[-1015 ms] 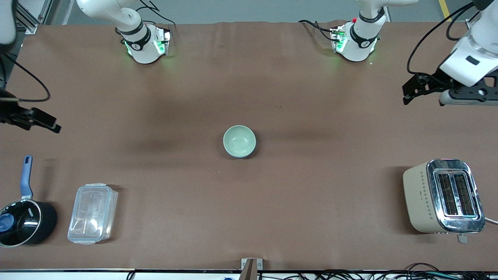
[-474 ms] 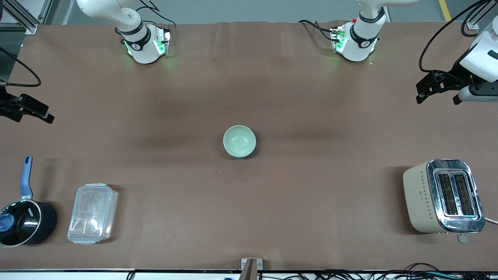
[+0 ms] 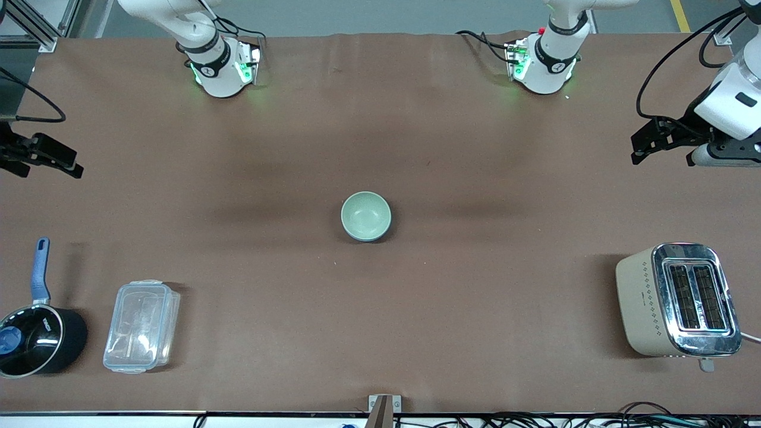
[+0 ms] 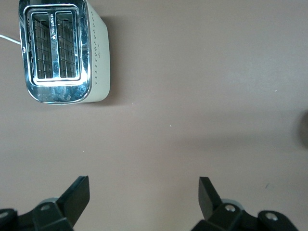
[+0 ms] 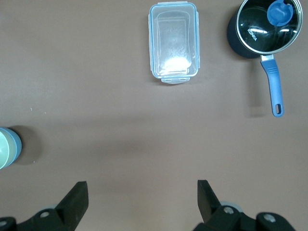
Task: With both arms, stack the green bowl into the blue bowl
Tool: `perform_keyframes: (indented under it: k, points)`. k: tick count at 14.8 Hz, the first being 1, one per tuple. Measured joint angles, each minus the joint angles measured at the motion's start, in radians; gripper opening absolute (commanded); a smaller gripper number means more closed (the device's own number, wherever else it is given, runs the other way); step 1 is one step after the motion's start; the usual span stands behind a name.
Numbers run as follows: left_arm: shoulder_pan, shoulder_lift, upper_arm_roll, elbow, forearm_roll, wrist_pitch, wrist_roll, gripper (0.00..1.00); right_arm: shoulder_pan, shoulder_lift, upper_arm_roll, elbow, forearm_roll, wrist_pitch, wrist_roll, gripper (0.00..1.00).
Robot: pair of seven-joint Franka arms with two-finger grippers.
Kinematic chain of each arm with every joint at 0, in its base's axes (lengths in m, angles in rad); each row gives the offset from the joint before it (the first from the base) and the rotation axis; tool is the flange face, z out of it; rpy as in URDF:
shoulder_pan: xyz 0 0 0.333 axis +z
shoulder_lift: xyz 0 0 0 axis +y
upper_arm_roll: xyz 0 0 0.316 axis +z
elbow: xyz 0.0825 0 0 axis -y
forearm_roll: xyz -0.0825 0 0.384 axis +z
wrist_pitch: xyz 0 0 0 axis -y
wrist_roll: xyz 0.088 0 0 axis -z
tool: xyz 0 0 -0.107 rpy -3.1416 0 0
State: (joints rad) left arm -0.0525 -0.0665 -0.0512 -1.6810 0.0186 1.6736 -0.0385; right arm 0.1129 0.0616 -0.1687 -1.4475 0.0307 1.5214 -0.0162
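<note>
The green bowl (image 3: 365,214) sits nested inside the blue bowl (image 3: 364,239) at the middle of the table; only a thin blue rim shows around it. The right wrist view shows the pair at its edge, green bowl (image 5: 4,148) inside blue bowl (image 5: 18,144). My left gripper (image 3: 645,142) is open and empty, up over the left arm's end of the table, far from the bowls; the left wrist view (image 4: 144,185) shows bare table between its fingers. My right gripper (image 3: 59,161) is open and empty over the right arm's end; the right wrist view (image 5: 143,190) shows the same.
A beige and chrome toaster (image 3: 678,300) stands near the front at the left arm's end. A clear lidded plastic box (image 3: 141,326) and a black saucepan with a blue handle (image 3: 35,336) stand near the front at the right arm's end.
Both grippers have drawn back from the middle toward their own ends of the table. The right gripper has also moved toward the robots' side. The bowls have not moved.
</note>
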Motion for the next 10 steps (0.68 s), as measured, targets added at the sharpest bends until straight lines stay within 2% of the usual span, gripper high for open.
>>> perform_keyframes:
  k: [2, 4, 10]
  points:
    - [0.000, 0.004, 0.000, 0.002, 0.000, 0.000, 0.000, 1.00, -0.093, -0.018, 0.096, 0.001, -0.009, -0.009, 0.000, 1.00]
    - [0.000, 0.007, 0.000, 0.005, 0.000, 0.000, 0.000, 1.00, -0.139, -0.044, 0.139, -0.003, -0.014, -0.020, 0.000, 1.00]
    - [-0.003, 0.007, -0.002, 0.010, 0.000, 0.000, 0.000, 1.00, -0.150, -0.073, 0.160, -0.031, -0.016, -0.026, 0.000, 1.00]
